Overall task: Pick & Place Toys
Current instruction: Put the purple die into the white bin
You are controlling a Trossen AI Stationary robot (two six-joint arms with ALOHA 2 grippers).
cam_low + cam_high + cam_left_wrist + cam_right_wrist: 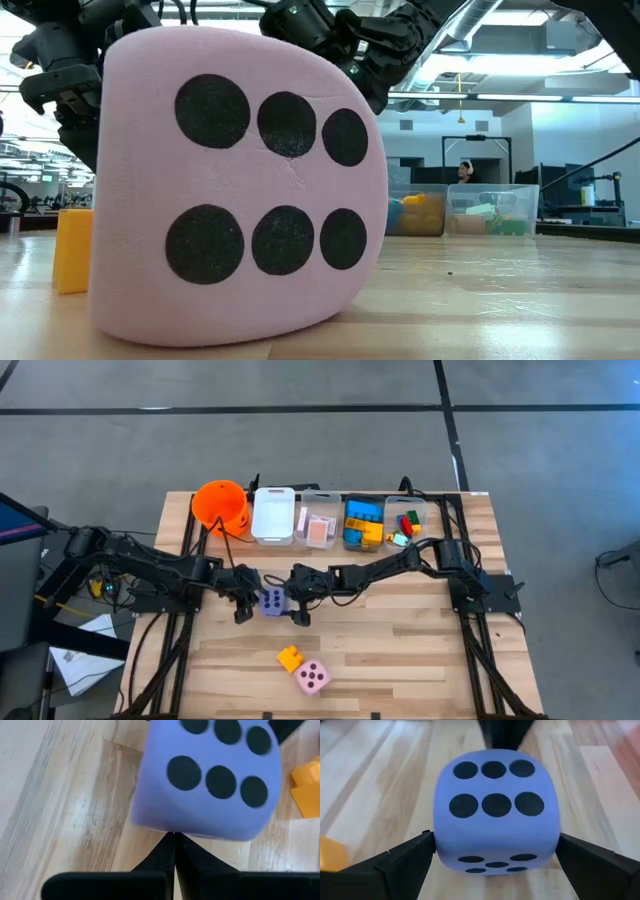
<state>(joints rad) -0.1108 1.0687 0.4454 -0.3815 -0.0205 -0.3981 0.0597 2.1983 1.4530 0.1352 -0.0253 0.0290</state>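
A purple die with black dots (272,600) sits on the table's middle, between my two grippers. My left gripper (244,603) is at the die's left with its fingers shut, the tips (174,840) at the die (210,775). My right gripper (292,601) comes from the right and is open. Its fingers (405,865) stand close on either side of the die (495,815); I cannot tell whether they touch it. A pink die (312,677) and an orange-yellow brick (290,657) lie near the front edge. My left gripper's shut fingertips meet the purple die at the lower edge of its left-facing side (172,831). The fingers slant down at it from the table's left. The die stands with a six-dot face toward this gripper.
Along the far edge stand an orange bucket (220,505), a white bin (273,515), a clear bin with pink cards (320,527) and two clear bins with bricks (362,525). In the low view the pink die (240,190) blocks most of the table.
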